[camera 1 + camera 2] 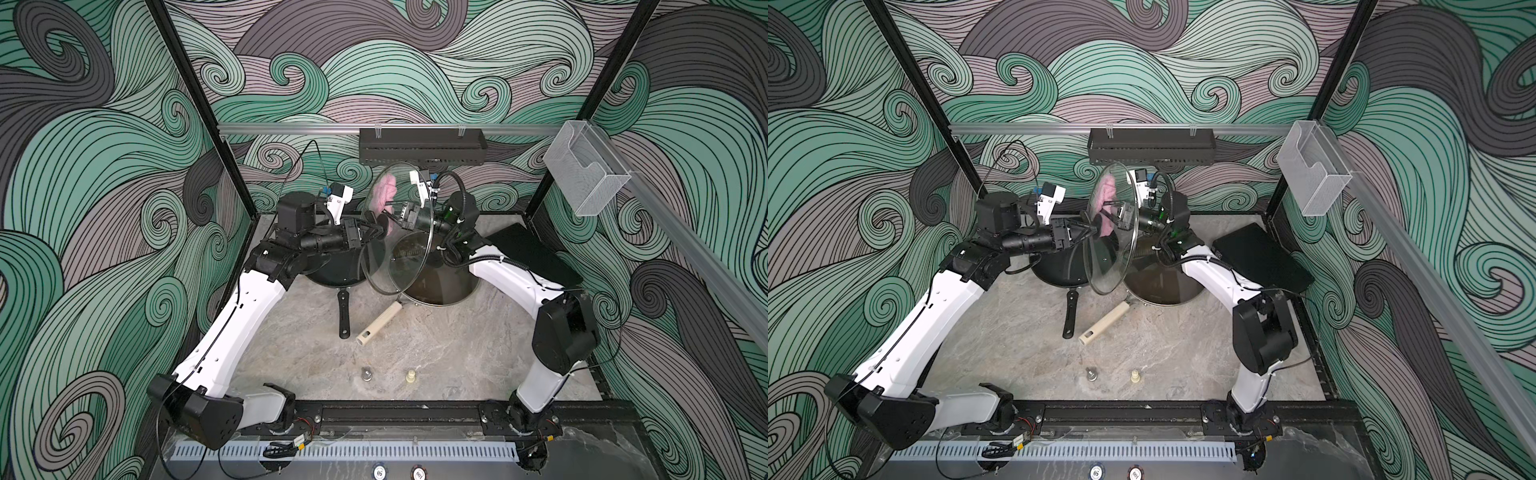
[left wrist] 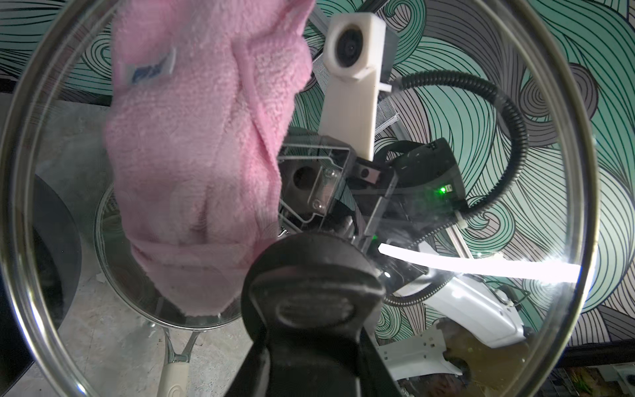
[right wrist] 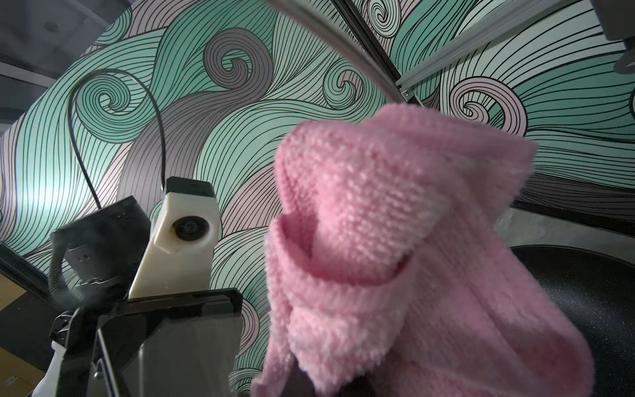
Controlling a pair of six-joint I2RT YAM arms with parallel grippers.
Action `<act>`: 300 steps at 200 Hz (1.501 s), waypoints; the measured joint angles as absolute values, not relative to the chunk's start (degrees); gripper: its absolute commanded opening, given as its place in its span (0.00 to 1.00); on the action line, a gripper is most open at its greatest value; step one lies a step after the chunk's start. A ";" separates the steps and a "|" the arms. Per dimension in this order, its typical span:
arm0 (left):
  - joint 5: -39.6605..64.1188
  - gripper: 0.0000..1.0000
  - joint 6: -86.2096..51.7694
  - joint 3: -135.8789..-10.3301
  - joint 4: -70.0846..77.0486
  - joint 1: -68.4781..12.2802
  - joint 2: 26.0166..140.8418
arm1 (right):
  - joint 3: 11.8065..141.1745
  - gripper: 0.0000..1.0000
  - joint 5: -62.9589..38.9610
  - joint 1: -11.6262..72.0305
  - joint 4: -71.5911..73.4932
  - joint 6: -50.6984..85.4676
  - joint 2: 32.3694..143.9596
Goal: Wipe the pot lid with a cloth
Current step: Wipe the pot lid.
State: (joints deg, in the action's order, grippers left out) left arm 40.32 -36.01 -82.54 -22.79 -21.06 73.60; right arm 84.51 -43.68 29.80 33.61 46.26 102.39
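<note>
While the left pincer (image 1: pixel 382 232) clamps the knob (image 2: pixel 312 285) of the upright glass lid (image 1: pixel 388 270), the right pincer (image 1: pixel 390 210), nearer the wiping face, pinches the pink cloth (image 1: pixel 384 191), bunched just above its tips against the glass.

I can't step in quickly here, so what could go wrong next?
The glass lid hangs on edge, held only by the left gripper on its knob; pressure from the cloth in the right gripper could twist it loose. If dropped, it would likely hit the frying pan or steel pan beneath.
</note>
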 measured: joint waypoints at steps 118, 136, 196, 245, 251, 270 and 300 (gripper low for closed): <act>42.39 0.00 -40.56 -85.17 -21.37 -20.97 76.62 | 82.85 0.00 -43.48 30.17 34.92 46.72 106.72; 42.02 0.00 -40.62 -86.80 -21.45 -20.97 78.15 | 80.71 0.00 -43.44 30.72 34.96 46.72 106.41; 38.52 0.00 -37.52 -90.06 -23.62 -21.21 81.25 | 70.28 0.00 -43.44 33.04 35.62 47.81 100.07; 35.40 0.00 -34.00 -90.06 -25.85 -21.12 81.45 | 62.54 0.00 -43.46 33.93 37.23 48.66 91.59; 35.18 0.00 -33.85 -90.06 -26.06 -21.10 81.45 | 62.13 0.00 -43.40 33.93 37.12 48.62 90.76; 35.05 0.00 -33.50 -90.06 -26.48 -20.84 81.45 | 61.60 0.00 -42.74 33.89 35.55 47.97 88.27; 34.98 0.00 -33.32 -89.67 -26.50 -20.18 81.14 | 61.56 0.00 -41.93 33.39 32.34 45.95 84.66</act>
